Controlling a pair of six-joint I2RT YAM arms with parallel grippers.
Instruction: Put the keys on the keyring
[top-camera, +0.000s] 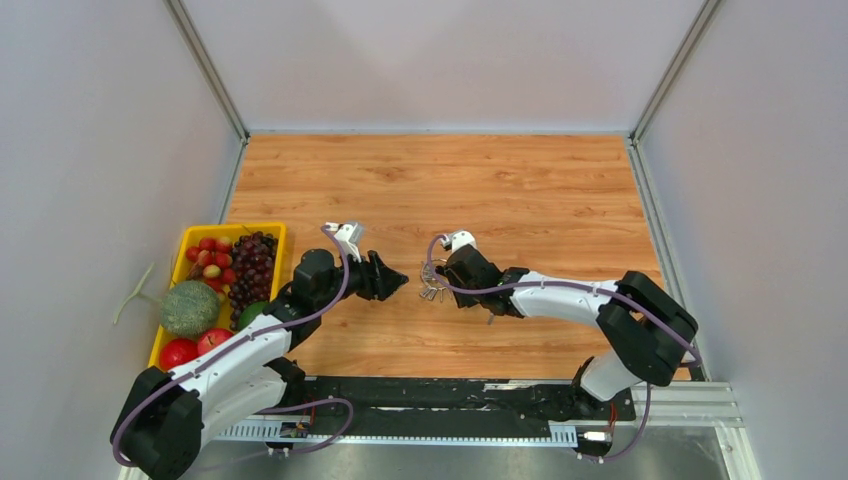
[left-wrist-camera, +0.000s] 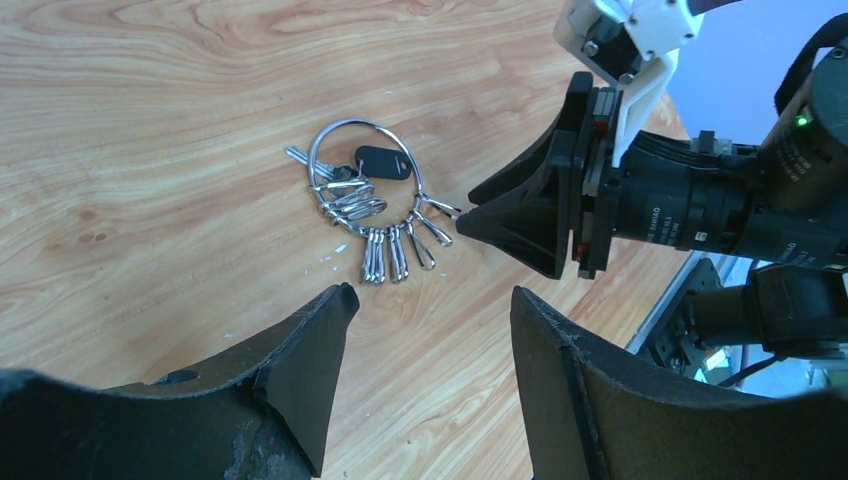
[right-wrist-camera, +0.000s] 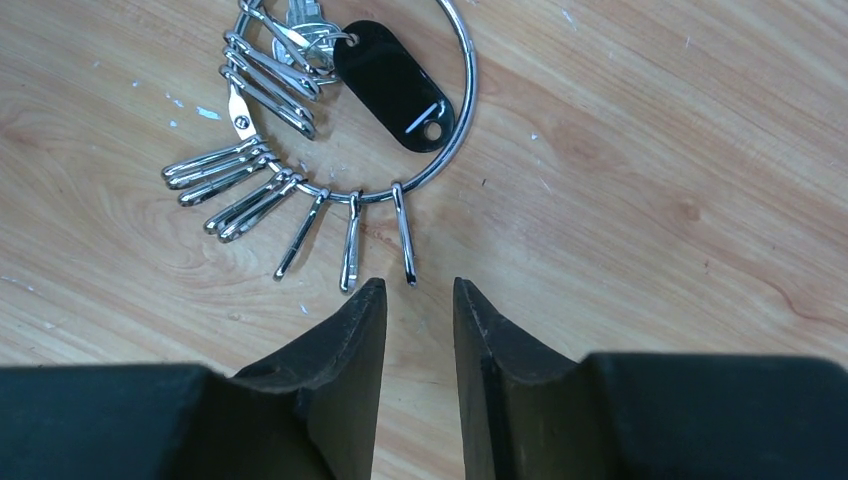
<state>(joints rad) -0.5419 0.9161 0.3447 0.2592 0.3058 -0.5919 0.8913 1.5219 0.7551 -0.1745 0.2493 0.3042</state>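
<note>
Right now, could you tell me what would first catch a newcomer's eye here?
A keyring, silver loop hung with clips, a black tag inside it, lies on the table between both grippers. The right gripper points at the clips, slightly open; the left gripper is open opposite. A yellow tray of fruit sits far left.

I look down on a wood-grain desk (top-camera: 540, 190) boxed in by plain white walls (top-camera: 440, 60) on three sides, with grey metal posts (top-camera: 207, 65) at the back corners. The light is soft and even. A yellow tray (top-camera: 235, 227) of fruit (top-camera: 255, 265) sits at the desk's left edge, and a black rail (top-camera: 430, 390) runs along the near edge.
</note>
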